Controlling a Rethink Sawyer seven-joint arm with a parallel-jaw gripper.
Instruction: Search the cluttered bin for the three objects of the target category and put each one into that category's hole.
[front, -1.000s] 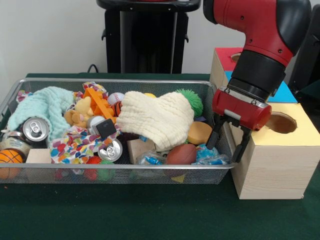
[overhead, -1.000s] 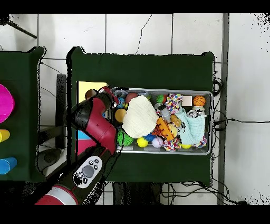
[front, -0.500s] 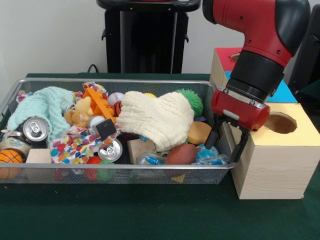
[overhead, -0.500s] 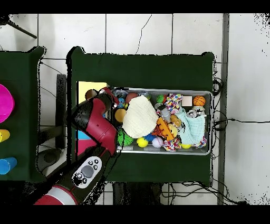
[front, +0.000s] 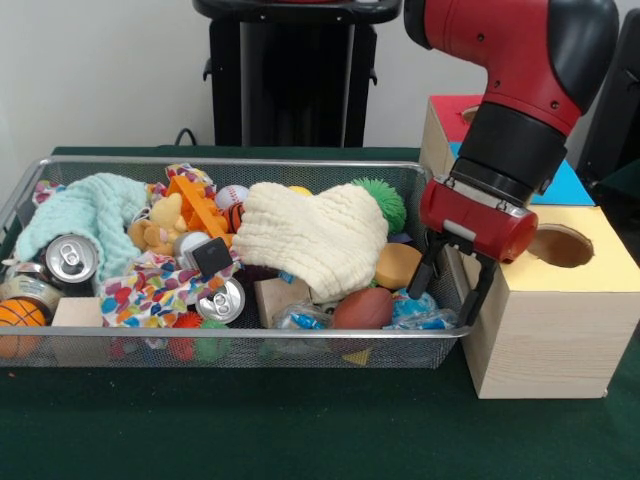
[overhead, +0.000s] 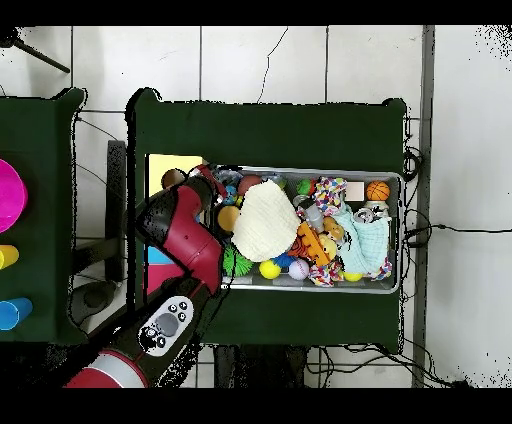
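Note:
My gripper (front: 445, 300) hangs open over the right end wall of the wire bin (front: 230, 345), with nothing between its fingers. One finger is inside the bin above the blue wrappers (front: 418, 310); the other is outside, against the wooden box (front: 550, 330). A brown football (front: 363, 307) and an orange foam block (front: 399, 266) lie just left of the gripper. A cream cloth (front: 312, 235) covers the bin's middle. In the overhead view the gripper (overhead: 212, 180) sits at the bin's left end, beside the yellow hole (overhead: 172, 178).
The bin also holds a mint cloth (front: 80, 210), two cans (front: 70, 258) (front: 220, 300), a basketball (front: 20, 315), a baseball (front: 231, 196), a green spiky ball (front: 383, 200) and an orange toy (front: 195, 205). The box has a yellow-topped hole (front: 562, 245), with blue and red sections behind.
The gripper has barely moved. It stays open. Nothing in the bin has moved.

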